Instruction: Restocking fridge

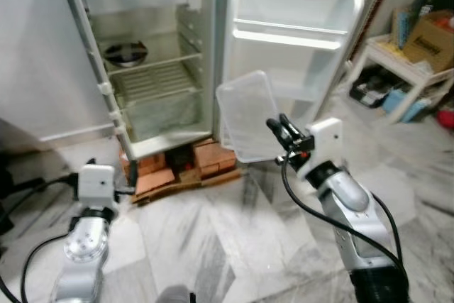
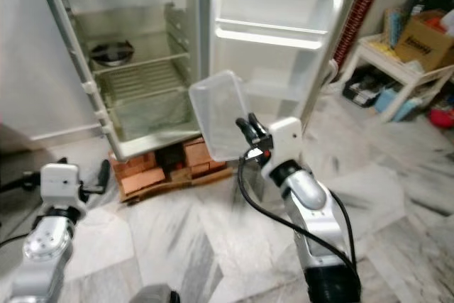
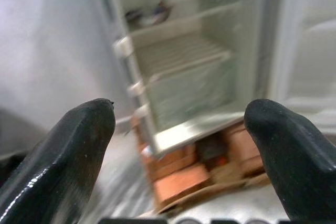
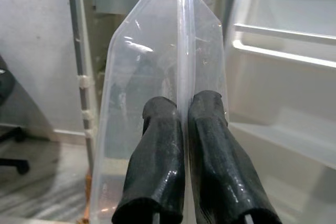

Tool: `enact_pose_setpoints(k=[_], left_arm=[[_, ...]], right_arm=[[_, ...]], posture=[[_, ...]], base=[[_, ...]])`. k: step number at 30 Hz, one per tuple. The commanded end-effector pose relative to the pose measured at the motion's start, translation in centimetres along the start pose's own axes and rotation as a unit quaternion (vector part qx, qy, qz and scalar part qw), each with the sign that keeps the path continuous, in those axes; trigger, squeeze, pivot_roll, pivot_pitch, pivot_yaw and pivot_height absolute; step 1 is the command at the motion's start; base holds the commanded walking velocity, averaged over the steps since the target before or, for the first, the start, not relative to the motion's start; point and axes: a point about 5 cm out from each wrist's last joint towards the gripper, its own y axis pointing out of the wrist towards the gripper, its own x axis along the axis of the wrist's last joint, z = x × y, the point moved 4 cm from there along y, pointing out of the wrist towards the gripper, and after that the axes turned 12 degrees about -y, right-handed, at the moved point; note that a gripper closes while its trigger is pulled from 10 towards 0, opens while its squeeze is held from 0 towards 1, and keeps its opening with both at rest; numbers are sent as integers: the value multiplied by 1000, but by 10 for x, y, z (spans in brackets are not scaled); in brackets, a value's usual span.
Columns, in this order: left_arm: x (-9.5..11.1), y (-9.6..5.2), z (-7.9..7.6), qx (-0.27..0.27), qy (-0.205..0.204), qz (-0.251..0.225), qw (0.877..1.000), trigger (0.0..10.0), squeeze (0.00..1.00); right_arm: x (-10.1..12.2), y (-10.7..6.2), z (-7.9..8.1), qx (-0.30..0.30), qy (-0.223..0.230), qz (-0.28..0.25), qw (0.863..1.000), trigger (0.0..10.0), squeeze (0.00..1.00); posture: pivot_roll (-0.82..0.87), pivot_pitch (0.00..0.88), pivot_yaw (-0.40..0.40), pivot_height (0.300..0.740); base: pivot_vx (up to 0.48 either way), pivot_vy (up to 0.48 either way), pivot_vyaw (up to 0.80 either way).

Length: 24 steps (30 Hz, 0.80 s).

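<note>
A small white fridge stands open on a stack of bricks, its door swung out to the right. Its wire shelves are bare except for a dark round dish on the upper one. My right gripper is shut on the rim of a clear plastic container, held up on edge in front of the fridge's lower right corner. In the right wrist view both fingers pinch the container's wall. My left gripper is open, low on the left, pointing at the fridge.
Bricks on a wooden board prop up the fridge. A white low shelf unit with a cardboard box and clutter stands at the right. A grey wall is left of the fridge. The floor is pale marble.
</note>
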Motion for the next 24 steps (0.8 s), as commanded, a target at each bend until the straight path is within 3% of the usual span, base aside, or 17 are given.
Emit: enact_pose_setpoints(k=[1,9,14,19,24], left_arm=[[5,4,-4,-23,3,-7,1000,10000,0],[9,8,-3,-52,-11,-4,999,10000,0],[12,6,-6,-46,-32,-10,998,10000,0],[9,3,-14,-55,-42,-10,998,10000,0],[7,1,-15,-54,-46,-10,997,10000,0]], right_arm=[[-10,-7,-10,-20,6,15,1000,10000,0],[-13,-6,-7,-12,7,20,1000,10000,0],[-19,-6,-5,-3,11,30,999,10000,0],[-20,-6,-11,-26,21,30,999,10000,0],[-22,-9,-4,-12,9,29,999,10000,0]], posture=[[29,0,-51,740],[33,0,-51,740],[37,0,-49,740],[39,0,-43,740],[38,0,-38,740]], base=[[0,0,719],[0,0,711],[313,0,656],[418,0,0],[422,0,0]])
